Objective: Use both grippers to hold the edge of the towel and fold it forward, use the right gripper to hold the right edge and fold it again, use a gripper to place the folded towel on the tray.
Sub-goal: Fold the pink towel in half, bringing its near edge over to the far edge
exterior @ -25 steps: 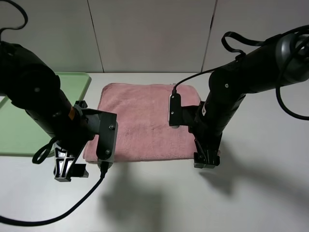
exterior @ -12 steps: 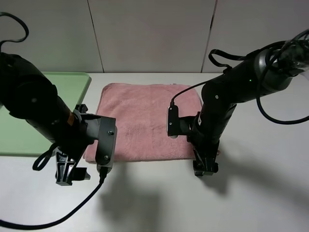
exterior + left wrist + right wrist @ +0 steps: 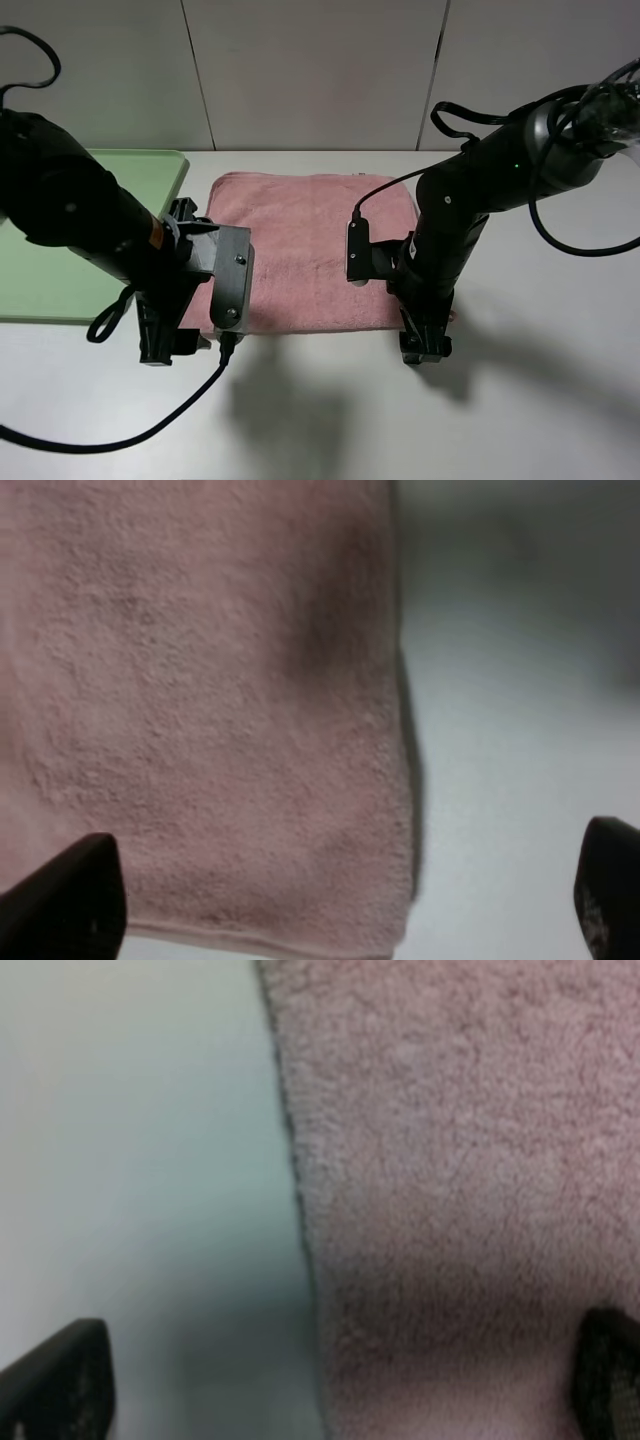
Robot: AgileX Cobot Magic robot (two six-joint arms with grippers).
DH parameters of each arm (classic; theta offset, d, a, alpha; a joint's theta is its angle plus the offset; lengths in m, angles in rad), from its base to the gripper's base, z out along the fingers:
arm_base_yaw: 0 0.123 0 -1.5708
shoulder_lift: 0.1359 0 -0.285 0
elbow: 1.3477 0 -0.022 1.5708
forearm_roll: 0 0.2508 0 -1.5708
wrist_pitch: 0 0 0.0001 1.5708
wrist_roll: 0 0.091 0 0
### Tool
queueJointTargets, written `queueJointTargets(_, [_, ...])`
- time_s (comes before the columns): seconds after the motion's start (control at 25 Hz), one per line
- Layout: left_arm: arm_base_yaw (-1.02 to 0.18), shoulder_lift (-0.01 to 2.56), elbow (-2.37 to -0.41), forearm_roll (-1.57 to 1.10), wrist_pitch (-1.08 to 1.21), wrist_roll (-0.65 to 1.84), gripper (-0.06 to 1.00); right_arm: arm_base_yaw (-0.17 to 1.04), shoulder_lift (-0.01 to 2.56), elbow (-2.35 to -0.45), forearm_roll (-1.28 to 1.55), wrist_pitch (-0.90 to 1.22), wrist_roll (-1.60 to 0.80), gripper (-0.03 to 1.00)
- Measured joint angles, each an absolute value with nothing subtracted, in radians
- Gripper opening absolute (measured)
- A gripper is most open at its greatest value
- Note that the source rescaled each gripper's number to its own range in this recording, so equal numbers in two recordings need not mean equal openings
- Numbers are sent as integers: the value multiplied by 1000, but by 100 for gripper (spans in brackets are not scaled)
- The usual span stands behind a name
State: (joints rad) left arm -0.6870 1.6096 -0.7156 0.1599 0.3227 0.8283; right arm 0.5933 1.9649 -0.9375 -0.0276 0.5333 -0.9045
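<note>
A: Where's the towel (image 3: 310, 245)?
B: Flat on the white table (image 3: 520, 400), one layer, mid-view. The tray (image 3: 150, 172) sits just beside it on the left, not touching.
A: Grippers?
B: The left gripper (image 3: 160, 338) is above the near-left corner, the right gripper (image 3: 422, 343) down at the near-right one. Both have their jaws spread wide with only cloth and table between them, so no grip yet.
A: How will it handle?
B: Soft, light, limp terry with a fluffy looped pile and a thin flat hem. It won't hold shape; lift one corner alone and I'd expect the rest to sag and drag. The pile should give the pads decent friction, so slip looks low-risk. The bigger risk is pinching only fluff, or shoving the cloth along the smooth table instead of getting under it.
A: Where to grab?
B: The near edge (image 3: 310, 328), at both corners, together. The left wrist view has the corner (image 3: 385, 925) between the jaws; the right wrist view has the near edge (image 3: 310, 1220) running between them. Bite past the hem, one finger under.
A: Tray?
B: Light-green plastic, looks rigid, low rim, rounded corners. It's roughly towel-sized, so the folded piece should fit easily.
</note>
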Motion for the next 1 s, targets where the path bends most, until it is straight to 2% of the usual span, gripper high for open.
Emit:
queueJointTargets(0.6, [-679, 1837, -715, 186, 256, 877, 87, 593, 1967, -937, 10, 529, -909, 100])
queueJointTargets(0.8, [-679, 1847, -719, 183, 239, 880, 81, 593, 1969, -937, 20, 527, -909, 100])
queueJointTargets(1.0, [-679, 1853, -719, 182, 202, 880, 68, 593, 1969, -937, 26, 525, -909, 100])
